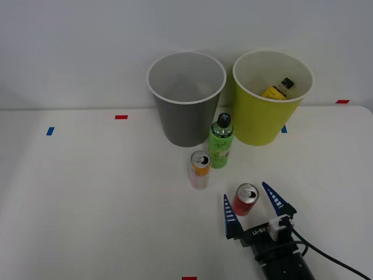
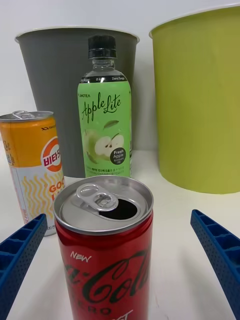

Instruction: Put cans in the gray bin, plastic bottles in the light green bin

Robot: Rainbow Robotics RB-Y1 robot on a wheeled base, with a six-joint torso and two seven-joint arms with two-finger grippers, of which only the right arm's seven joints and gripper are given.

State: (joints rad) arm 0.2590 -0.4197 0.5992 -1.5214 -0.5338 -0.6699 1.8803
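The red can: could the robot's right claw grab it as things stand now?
Probably yes. The right claw is open, one blue finger on either side of the red can, with nothing between them. The orange and white can and the green bottle stand farther off, out of the way.

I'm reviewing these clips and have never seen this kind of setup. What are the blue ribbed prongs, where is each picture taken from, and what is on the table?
The blue prongs are the two fingers of the robot's right gripper, open on either side of the red can but not yet holding it. One picture looks down from above the arms; the other comes from a camera on that wrist. On the white table stand an orange and white can, a green bottle, the gray bin and the light green bin, which already holds a yellow bottle.
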